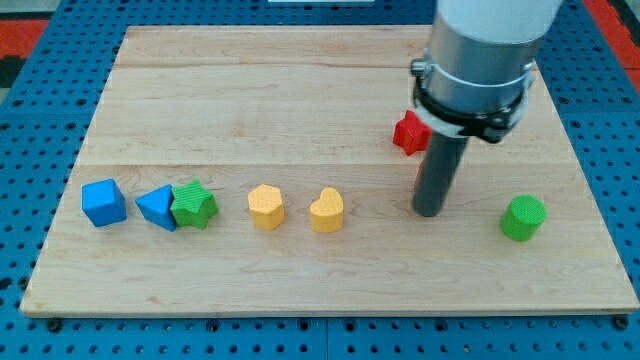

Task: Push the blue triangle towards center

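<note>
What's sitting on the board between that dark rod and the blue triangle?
In the camera view, between my tip and the blue triangle lie a yellow heart, a yellow hexagon and a green star, which touches the triangle.

Pale wooden board (300,90), grain running in long planks, matt and smooth. Beneath it, blue perforated pegboard (30,150) with a plastic look. The blue triangle (156,207) and blue cube (104,202) look matt, like painted wood or plastic. The green cylinder (523,217) shows fine ribbing. The arm's housing (480,50) gleams like brushed grey metal; the rod (438,175) is dark and dull.
</note>
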